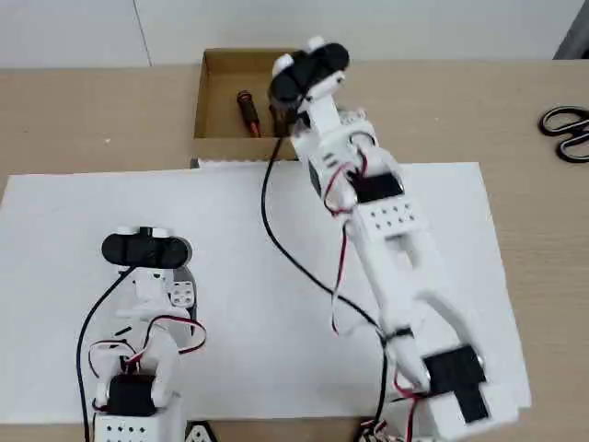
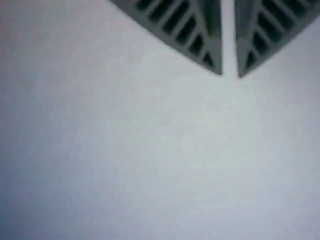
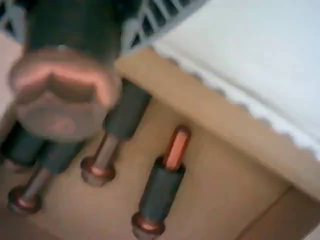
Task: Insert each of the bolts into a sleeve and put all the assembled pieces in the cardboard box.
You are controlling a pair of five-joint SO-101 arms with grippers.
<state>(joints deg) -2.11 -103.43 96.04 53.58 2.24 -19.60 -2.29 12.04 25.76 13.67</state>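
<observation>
Four assembled pieces (image 3: 159, 192) lay side by side on the floor of the cardboard box (image 3: 210, 115). The right arm (image 1: 386, 221) hung over it with its jaws clamped on a fifth piece (image 3: 65, 95), so the step looked like a final drop. The release would need to clear the near wall and find bare floor beside the others. The left arm (image 1: 147, 276) sat well apart over the white sheet (image 1: 239, 295), jaws nearly closed on nothing.

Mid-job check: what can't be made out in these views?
- High view: the right arm covers part of the cardboard box; contents there hidden.
- Right wrist view: the held piece is blurred, overlapping a boxed piece; another is clipped by the frame edge.
</observation>
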